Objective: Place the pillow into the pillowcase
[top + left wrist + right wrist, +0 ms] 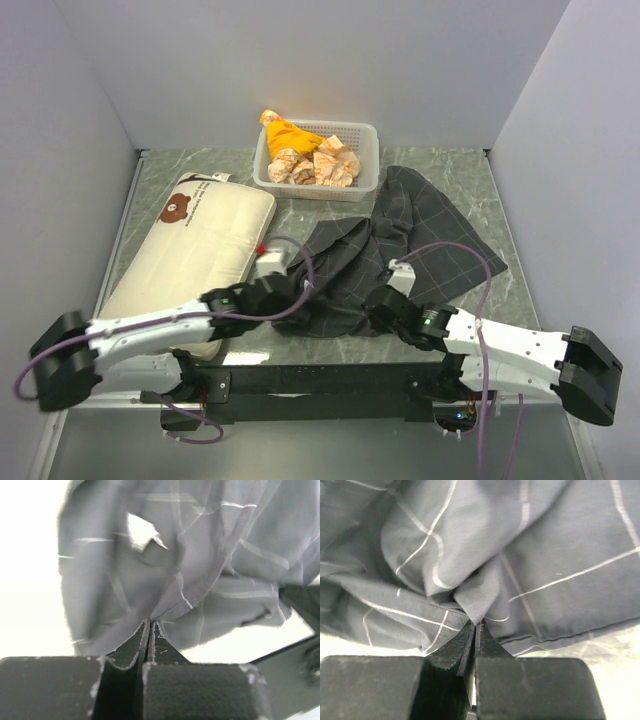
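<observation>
My left claw (150, 624) is pressed together on a stitched hem of the pillowcase (420, 235), and my right claw (474, 626) pinches a pointed fold of the same thin, checked charcoal cloth. It lies crumpled right of centre on the marbled grey desk (450, 168). The plump cream pillow (200, 245) lies flat just beside it on the left, with a white mesh basket (372, 140) behind.
</observation>
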